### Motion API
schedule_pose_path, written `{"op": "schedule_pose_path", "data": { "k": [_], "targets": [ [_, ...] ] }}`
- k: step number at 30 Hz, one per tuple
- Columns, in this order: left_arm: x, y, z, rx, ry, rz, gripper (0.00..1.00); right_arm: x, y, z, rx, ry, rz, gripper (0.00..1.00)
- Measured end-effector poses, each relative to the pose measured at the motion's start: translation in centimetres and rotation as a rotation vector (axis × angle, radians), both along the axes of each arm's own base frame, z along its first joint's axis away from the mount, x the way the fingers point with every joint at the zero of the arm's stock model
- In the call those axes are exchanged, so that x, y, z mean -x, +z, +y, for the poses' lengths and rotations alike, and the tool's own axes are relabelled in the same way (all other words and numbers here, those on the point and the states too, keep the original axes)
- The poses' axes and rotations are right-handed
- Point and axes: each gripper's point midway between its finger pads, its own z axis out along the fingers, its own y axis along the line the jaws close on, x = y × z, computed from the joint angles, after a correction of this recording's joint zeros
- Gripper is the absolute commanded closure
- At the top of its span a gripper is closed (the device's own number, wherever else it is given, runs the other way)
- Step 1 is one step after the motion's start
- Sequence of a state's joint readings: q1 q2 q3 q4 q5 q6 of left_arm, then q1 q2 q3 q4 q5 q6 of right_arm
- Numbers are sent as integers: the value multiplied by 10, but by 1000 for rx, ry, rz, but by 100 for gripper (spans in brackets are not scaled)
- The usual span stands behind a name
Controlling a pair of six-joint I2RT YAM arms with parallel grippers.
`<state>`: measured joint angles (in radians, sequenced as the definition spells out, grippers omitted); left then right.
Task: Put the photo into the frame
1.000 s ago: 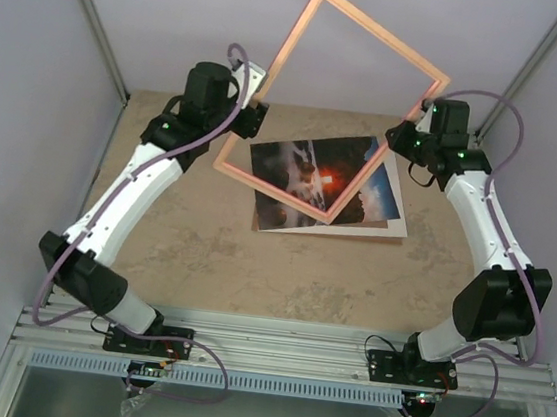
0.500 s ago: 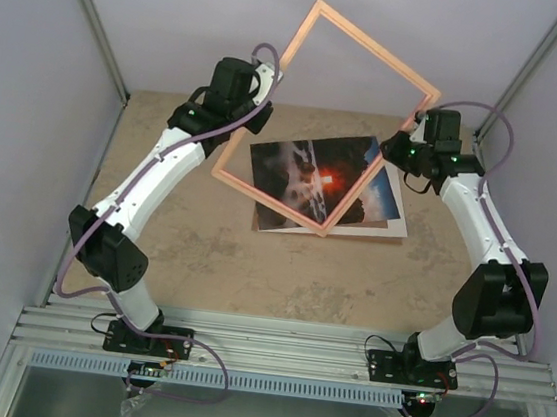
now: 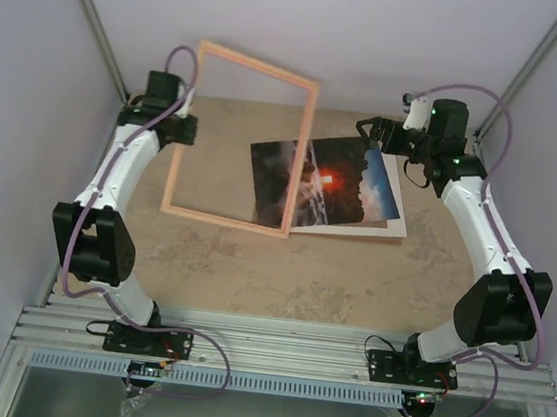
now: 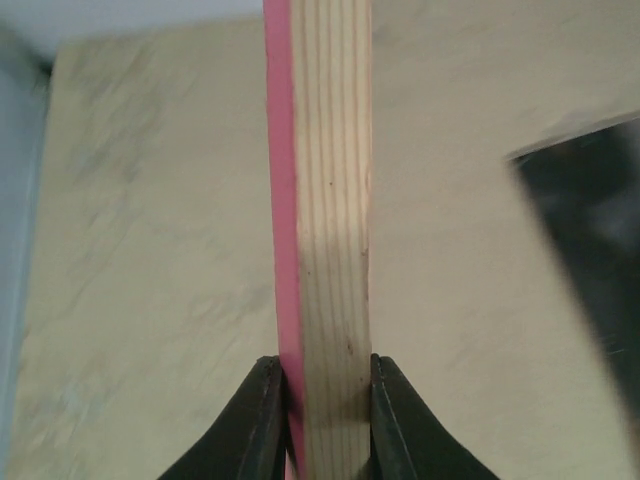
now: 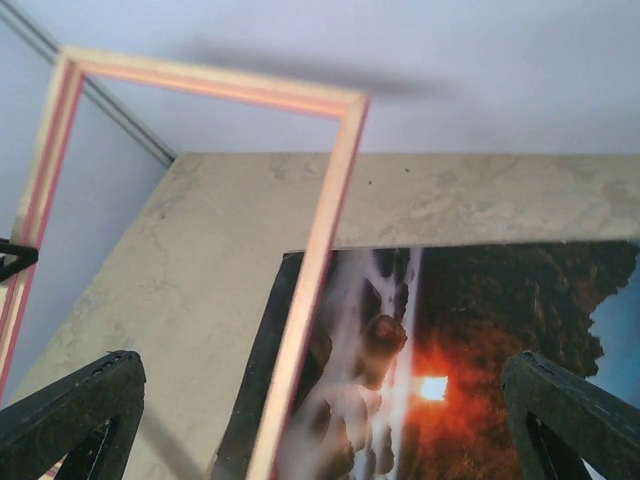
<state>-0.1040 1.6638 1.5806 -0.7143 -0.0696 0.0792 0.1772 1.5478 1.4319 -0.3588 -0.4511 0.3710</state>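
The left gripper (image 4: 322, 410) is clenched on the left bar of the pink frame (image 3: 301, 156), pinching the bare wood edge between its fingers and holding the frame up off the table (image 3: 351, 277), tilted, with its right bar crossing in front of the photo (image 3: 336, 185) in the overhead view. The photo lies face up on the table, towards the far right. The right gripper (image 3: 373, 131) hangs over the photo's far edge, jaws spread wide and empty
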Motion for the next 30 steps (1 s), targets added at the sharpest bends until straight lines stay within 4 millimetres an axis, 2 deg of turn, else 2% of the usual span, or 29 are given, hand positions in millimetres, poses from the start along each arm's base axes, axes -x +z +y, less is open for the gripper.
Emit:
{"op": "schedule_pose_path", "data": {
  "k": [4,8,10,12,13,20,22,26,30],
  "targets": [
    [24,-38,83,7,159,112,100,5,10,2,20,48,-53,2],
    [49,-56,155,6,264,188,100,8,10,0,32,63,-66,2],
    [57,-61,180,-8,292,208,100,11,7,0,34,71,-63,2],
    [59,-68,191,-21,285,230,100,13,2,1,35,77,-54,2],
    [58,-85,194,-31,251,275,100,14,-4,1,36,79,-40,2],
    [47,-115,185,-17,202,314,100,12,-4,-7,34,63,-38,2],
    [45,-125,175,-16,189,318,100,11,-5,-12,34,53,-35,2],
    [47,-151,142,-7,157,345,100,8,-8,-26,41,26,-28,2],
    [50,-167,120,18,152,357,100,6,-15,-39,48,3,-16,2]
  ]
}}
